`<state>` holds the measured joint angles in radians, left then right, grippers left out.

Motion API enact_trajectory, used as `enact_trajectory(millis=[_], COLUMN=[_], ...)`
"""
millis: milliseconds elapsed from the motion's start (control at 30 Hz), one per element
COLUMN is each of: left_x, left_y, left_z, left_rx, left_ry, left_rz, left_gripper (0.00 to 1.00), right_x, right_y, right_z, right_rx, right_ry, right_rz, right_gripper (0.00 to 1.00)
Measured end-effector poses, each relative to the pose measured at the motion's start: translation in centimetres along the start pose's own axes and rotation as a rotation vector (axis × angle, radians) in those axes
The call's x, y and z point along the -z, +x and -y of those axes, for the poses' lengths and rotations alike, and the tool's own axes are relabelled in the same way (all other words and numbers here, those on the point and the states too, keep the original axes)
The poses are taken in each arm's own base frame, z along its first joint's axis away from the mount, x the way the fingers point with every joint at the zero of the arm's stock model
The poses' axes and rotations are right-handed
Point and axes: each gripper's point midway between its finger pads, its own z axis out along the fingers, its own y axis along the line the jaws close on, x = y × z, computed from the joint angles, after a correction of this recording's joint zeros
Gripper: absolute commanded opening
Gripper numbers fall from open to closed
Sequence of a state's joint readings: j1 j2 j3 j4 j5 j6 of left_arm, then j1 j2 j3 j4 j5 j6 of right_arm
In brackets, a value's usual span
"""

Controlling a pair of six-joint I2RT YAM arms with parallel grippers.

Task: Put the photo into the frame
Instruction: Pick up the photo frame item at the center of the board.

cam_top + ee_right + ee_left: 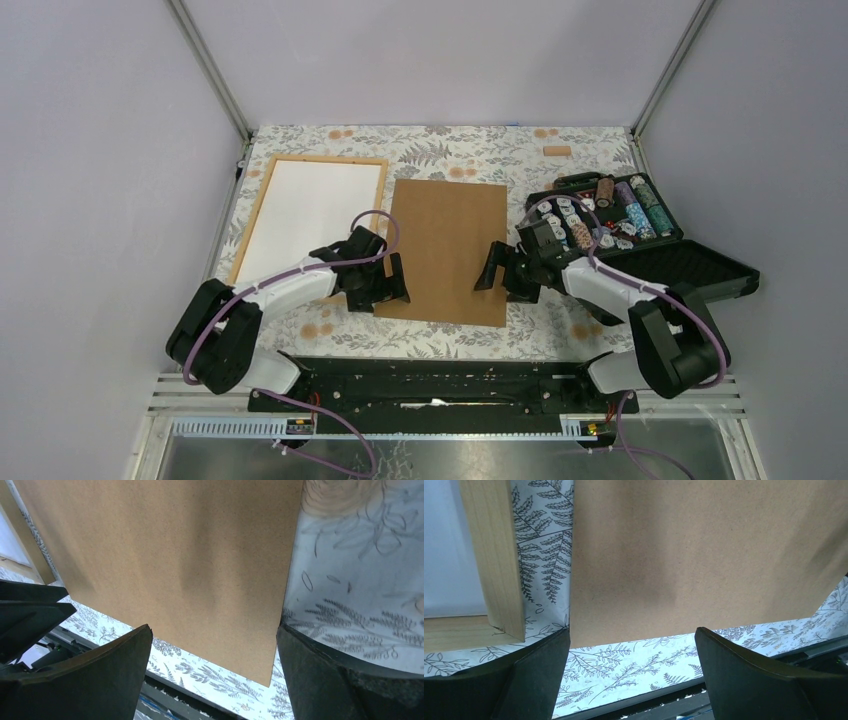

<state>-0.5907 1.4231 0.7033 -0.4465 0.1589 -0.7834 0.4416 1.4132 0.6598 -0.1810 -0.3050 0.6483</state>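
Your floral-cloth table (460, 150) sits between pale walls. The left gripper (385, 290) and right gripper (500, 277) both have their jaws apart and empty, flanking the near corners of the brown board (448, 240). The frame (494, 555) lies just outboard of the left gripper, with a strip of cloth between it and the board. A black case (700, 272) lies close on the right gripper's outer side.

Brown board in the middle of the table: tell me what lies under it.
Around the brown board only the fern-print tablecloth shows. The board lies flat and hides whatever is beneath it; nothing peeks out at its edges.
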Motion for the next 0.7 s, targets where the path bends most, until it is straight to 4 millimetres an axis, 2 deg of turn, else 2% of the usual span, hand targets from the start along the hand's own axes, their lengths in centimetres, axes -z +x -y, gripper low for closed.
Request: enact_trajectory(millis=[133,367,700], left_x=[0.1,0.1,-0.3], left_y=[0.0,0.0,-0.1], left_z=[0.3,0.4,1.0], left_rx=[0.002,0.002,0.017], left_ry=[0.022,0.032,0.040], left_rz=[0.006,0.007,-0.024], left_gripper=[0.99,0.98,0.98], right_x=[0.9,2.7,3.4], right_y=[0.5,-0.6,-1.6], right_z=[-0.1,-1.4,-1.5], right_rx=[-0.052,-0.088,-0.106], right_ry=[-0.008,-0.051,-0.048], right_rz=[0.011,0.080,0.136], right_gripper=[1.00,1.00,1.00])
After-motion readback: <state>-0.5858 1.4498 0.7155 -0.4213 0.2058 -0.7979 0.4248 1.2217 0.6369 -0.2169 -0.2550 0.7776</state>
